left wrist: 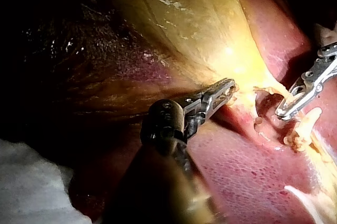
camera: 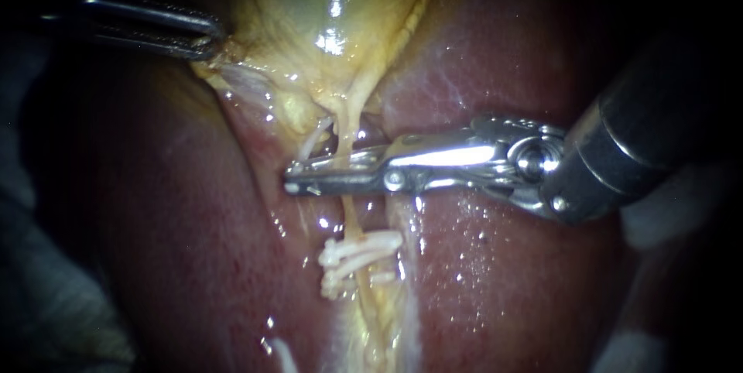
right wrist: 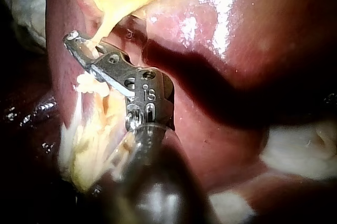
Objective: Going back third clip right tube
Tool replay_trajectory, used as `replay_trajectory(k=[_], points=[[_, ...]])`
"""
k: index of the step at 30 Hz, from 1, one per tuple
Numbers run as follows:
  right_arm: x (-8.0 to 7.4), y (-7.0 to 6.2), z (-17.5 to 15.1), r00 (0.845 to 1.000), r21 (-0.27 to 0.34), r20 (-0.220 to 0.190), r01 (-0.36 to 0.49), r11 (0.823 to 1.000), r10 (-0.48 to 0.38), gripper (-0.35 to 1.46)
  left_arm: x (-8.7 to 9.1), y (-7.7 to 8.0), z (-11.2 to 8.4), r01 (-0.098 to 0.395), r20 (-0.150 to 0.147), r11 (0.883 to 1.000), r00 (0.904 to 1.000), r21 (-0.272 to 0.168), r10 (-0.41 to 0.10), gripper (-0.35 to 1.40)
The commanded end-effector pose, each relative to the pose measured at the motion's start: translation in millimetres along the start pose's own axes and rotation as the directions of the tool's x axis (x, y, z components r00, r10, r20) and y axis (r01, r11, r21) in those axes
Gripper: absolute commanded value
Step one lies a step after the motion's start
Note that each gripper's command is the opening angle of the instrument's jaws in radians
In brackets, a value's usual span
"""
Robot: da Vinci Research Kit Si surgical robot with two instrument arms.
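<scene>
Endoscope view shows the right hand [camera: 292, 177] lying across the right tube [camera: 353, 222], just above the white clips [camera: 360, 255] that sit on it. Its jaws stand a little apart, released. The tube crosses in the slim gap, and nothing seems gripped. The left hand [camera: 210, 36] is clenched on the edge of the gallbladder [camera: 309, 1] and holds it away from the liver [camera: 503, 280], so the tube looks stretched. I judge the tube to be thin, soft and wet: it will slip easily, and it can tear if a jaw catches it. The clips look small and light and may shift if they are pushed. It is better not to take the tube itself. The hold belongs on the gallbladder edge, and the right hand should leave straight along its own line.
</scene>
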Motion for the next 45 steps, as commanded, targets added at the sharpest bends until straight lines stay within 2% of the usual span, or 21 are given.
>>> replay_trajectory(k=[1, 7, 9, 10, 13, 16, 26, 37, 40, 45], points=[[0.0, 0.0, 0.0, 1.0, 0.0, 0.0, 0.0, 1.0, 0.0, -0.35, 0.0, 0.0, 0.0, 0.0, 0.0, 1.0, 1.0, 0.0, 0.0, -0.35], [0.0, 0.1, 0.0, 1.0, -0.002, -0.002, 0.03, 1.0, -0.03, -0.35, 0.0, 0.0, 0.0, 0.0, 0.0, 1.0, 1.0, 0.0, 0.0, -0.35], [-0.1, 0.3, 0.2, 0.994, -0.001, -0.001, 0.107, 0.994, -0.107, -0.11, 0.0, 0.0, 0.0, 0.0, 0.0, 1.0, 1.0, 0.0, 0.0, -0.35], [-0.2, 0.4, 0.4, 0.993, -0.002, 0.0, 0.12, 0.993, -0.12, 0.07, 0.0, 0.0, 0.0, 0.0, 0.0, 1.0, 1.0, 0.0, 0.0, -0.35], [-0.6, 0.7, 1.1, 0.989, -0.004, 0.001, 0.148, 0.989, -0.148, 0.3, 0.0, 0.0, 0.0, 0.0, 0.002, 1.0, 1.0, -0.002, 0.0, -0.35], [-1.1, 1.1, 1.8, 0.988, -0.006, 0.001, 0.152, 0.988, -0.152, 0.38, 0.0, 0.0, 0.0, 0.0, 0.002, 1.0, 1.0, -0.002, 0.0, -0.35], [-2.6, 4.2, 1.8, 0.986, -0.027, -0.007, 0.166, 0.986, -0.166, 0.43, 0.0, 0.0, 0.0, 0.0, 0.001, 1.0, 1.0, -0.002, 0.0, -0.35], [-2.6, 5.4, 0.9, 0.983, -0.073, -0.029, 0.177, 0.981, -0.18, 0.46, 0.0, 0.0, 0.0, 0.0, 0.001, 1.0, 1.0, -0.002, 0.0, -0.35], [-2.5, 5.7, 0.7, 0.984, -0.09, -0.015, 0.177, 0.98, -0.179, 0.48, 0.0, 0.1, 0.0, 0.0, 0.001, 1.0, 1.0, -0.002, 0.0, -0.35], [-2.5, 6.1, 0.6, 0.981, -0.122, 0.04, 0.191, 0.974, -0.188, 0.49, 0.0, 0.0, 0.0, 0.0, 0.001, 1.0, 1.0, -0.002, 0.0, -0.35]])
